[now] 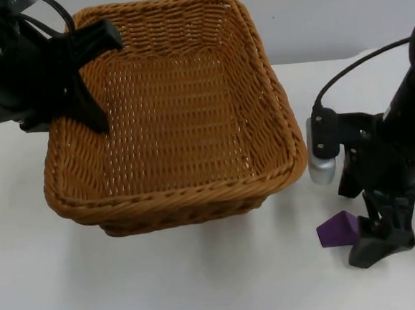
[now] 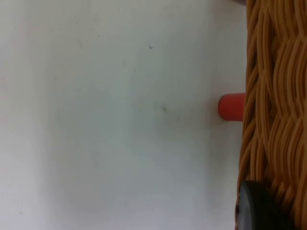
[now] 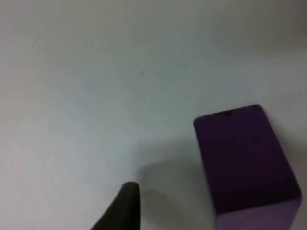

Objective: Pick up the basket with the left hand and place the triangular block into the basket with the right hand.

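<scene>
The purple triangular block (image 1: 337, 229) lies on the white table (image 1: 203, 284) right of the wicker basket (image 1: 168, 115), which the left gripper (image 1: 90, 74) clamps by its rim. The right gripper (image 1: 376, 239) stands beside the block, its jaws open; grasping comes next.

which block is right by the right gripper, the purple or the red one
The purple block: it lies on the table beside the right gripper. The red block sits by the basket that the left gripper holds.

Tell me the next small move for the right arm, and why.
Probably close the right tool on the purple block, then lift. It is down at the table beside the block, and the left tool already grips the basket rim.
</scene>
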### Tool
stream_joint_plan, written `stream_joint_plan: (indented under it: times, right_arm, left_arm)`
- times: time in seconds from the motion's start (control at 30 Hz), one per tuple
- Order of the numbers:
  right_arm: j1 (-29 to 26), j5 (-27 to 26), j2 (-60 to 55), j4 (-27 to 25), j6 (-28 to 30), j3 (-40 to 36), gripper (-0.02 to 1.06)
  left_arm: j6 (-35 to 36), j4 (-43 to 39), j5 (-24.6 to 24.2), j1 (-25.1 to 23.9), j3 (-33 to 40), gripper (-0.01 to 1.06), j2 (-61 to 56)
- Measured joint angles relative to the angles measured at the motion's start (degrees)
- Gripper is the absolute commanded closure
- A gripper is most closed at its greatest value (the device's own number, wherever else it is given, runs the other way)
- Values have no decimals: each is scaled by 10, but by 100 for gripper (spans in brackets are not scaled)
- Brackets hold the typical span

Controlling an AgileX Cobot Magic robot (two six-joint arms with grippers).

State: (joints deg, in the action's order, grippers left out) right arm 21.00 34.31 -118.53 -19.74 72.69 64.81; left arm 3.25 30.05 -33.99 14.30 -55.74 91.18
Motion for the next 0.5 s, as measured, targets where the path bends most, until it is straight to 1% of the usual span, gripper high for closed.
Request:
stream_joint_plan:
  times: [0.1, 0.13, 0.2, 0.27, 0.3, 0.33, 0.37, 0.4, 0.43, 0.47, 0.5]
  right_arm:
    - [0, 0, -1, 0, 0, 1, 4]
    - [0, 0, -1, 0, 0, 1, 7]
    - [0, 2, -1, 0, 0, 1, 19]
    - [0, 2, -1, 0, 0, 1, 41]
    - [2, 2, -2, 0, -3, 1, 41]
    - [5, 2, -2, 1, -7, 1, 56]
    - [6, 2, -3, 2, -9, 1, 65]
    - [6, 2, -3, 2, -9, 1, 79]
    - [10, 3, -3, 2, -12, 1, 79]
    - [11, 3, -3, 2, -16, 1, 100]
    - [13, 3, -3, 2, -23, 2, 104]
  left_arm:
    - [0, 0, 0, 0, 0, 105, 0]
    - [0, 0, 0, 0, 0, 105, 0]
    - [0, 0, 0, 0, 0, 105, 0]
    - [0, 0, 0, 0, 0, 105, 0]
    - [0, 0, 0, 0, 0, 105, 0]
    - [0, 0, 1, 0, 0, 105, 0]
    - [0, 0, 1, 0, 0, 105, 0]
    - [0, 0, 1, 0, 0, 105, 0]
    - [0, 0, 2, 0, 0, 105, 0]
    - [0, 0, 2, 0, 0, 105, 0]
    - [0, 0, 2, 0, 0, 105, 0]
